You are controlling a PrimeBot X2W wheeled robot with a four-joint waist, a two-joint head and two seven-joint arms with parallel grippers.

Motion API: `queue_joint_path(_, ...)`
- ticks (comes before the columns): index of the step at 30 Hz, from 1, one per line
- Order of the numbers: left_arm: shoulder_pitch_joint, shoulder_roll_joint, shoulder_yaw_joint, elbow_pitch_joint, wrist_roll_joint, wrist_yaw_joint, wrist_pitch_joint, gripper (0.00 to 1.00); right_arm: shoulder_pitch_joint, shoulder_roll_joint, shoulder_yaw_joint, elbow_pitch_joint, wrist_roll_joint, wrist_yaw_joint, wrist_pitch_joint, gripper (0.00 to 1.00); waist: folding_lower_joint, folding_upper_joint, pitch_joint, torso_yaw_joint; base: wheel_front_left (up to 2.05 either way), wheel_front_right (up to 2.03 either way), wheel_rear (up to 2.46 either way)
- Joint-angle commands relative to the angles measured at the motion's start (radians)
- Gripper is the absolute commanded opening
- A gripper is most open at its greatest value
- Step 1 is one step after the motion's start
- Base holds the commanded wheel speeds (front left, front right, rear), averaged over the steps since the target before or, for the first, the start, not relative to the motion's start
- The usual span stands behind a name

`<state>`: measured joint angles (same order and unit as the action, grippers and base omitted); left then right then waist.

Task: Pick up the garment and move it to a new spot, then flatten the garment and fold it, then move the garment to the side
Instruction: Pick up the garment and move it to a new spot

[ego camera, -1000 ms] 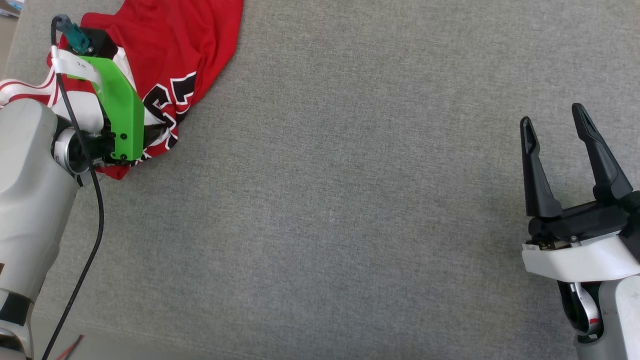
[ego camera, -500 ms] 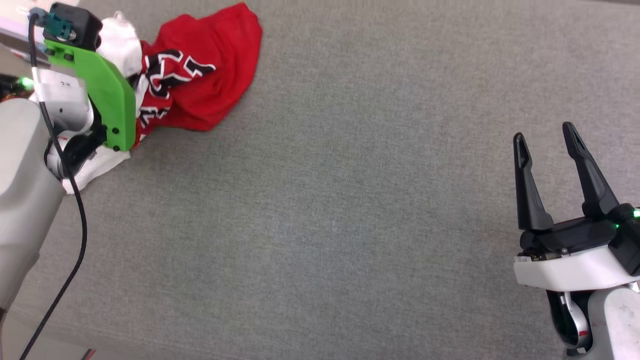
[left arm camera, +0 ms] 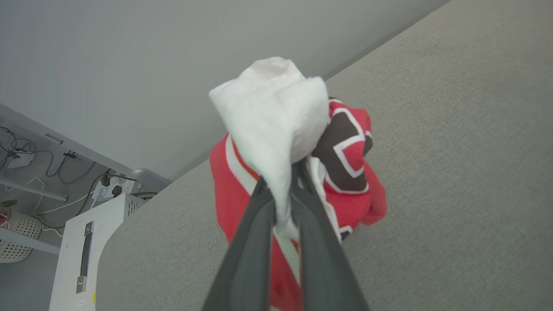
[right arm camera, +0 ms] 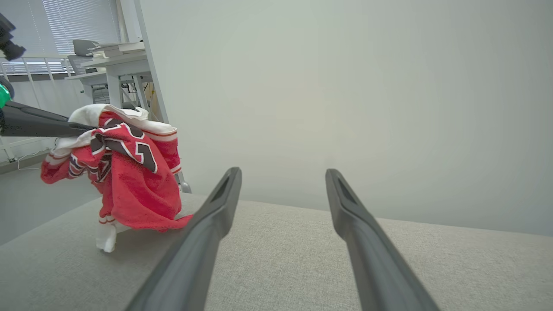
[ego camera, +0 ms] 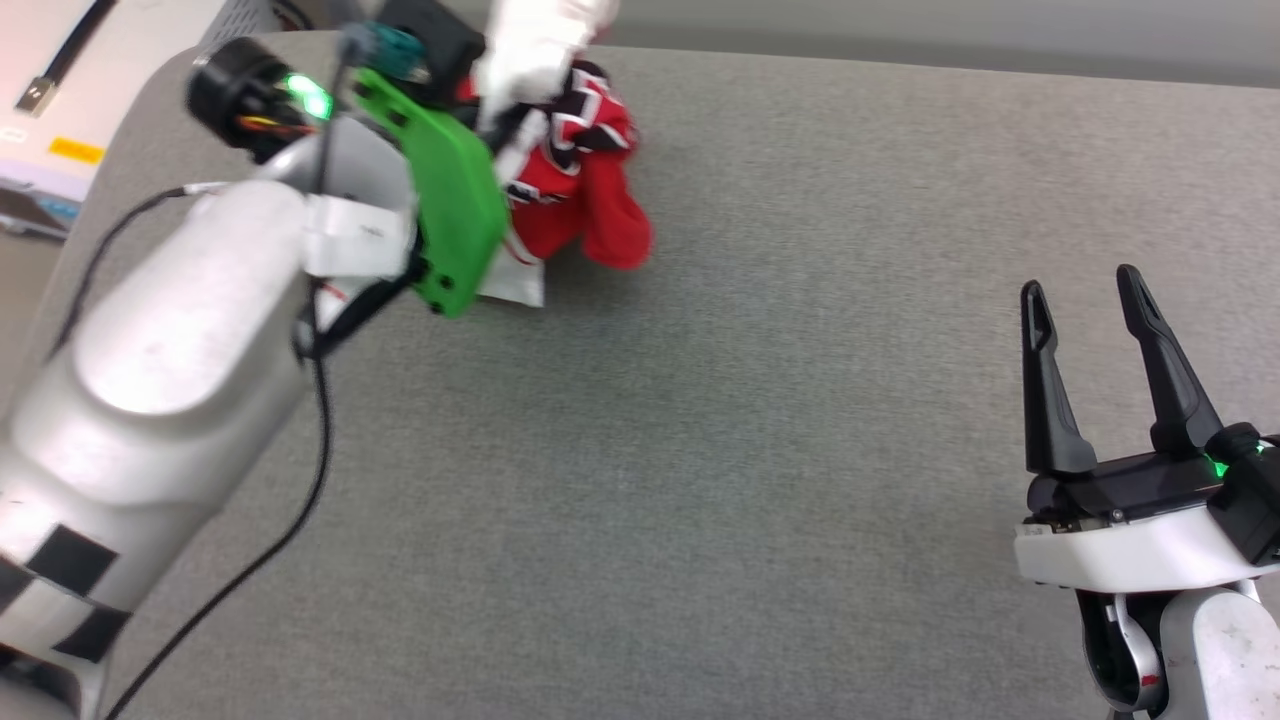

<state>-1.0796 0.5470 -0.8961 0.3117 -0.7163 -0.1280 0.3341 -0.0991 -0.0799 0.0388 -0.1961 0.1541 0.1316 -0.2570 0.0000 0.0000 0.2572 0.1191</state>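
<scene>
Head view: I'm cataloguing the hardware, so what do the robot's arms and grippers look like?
Left arm: pale grey shell, black-and-white checker marking, loose black cable, bright green bracket with a teal plug, green light. Right gripper: two long, tapered black fingers on a black base, white collar, small green light, grey forearm below.

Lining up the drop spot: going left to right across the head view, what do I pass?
Left arm's pale forearm → green wrist bracket → bunched red garment → bare grey surface → right gripper, jaws open.
</scene>
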Motion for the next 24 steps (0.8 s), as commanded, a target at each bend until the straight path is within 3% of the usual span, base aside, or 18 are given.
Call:
queue_joint_path(1,-0.022,-0.020,-0.017,-0.012,0.015,-0.003,-0.011,0.00,0.011,0.004,-0.006,-0.004,0.002,-0.001,-0.005,1.00,0.0000,0.0000,-0.015,-0.055,0.00,0.00,0.00)
queue_joint_path(8,-0.032,-0.168,-0.125,0.007,0.030,-0.003,-0.064,0.00,0.004,0.018,-0.035,-0.016,-0.001,-0.001,-0.005,1.00,0.0000,0.0000,0.012,-0.150,0.00,0.00,0.00)
queue_joint_path(17,-0.028,-0.392,-0.293,0.176,0.047,-0.003,-0.163,0.00,-0.023,0.028,-0.120,-0.047,-0.022,-0.001,-0.005,1.00,0.0000,0.0000,0.096,-0.246,0.00,0.00,0.00)
queue_joint_path(24,0.031,-0.478,-0.377,0.300,0.048,-0.003,-0.193,0.00,-0.051,0.029,-0.139,-0.050,0.007,-0.001,-0.005,1.00,0.0000,0.0000,0.156,-0.283,0.00,0.00,0.00)
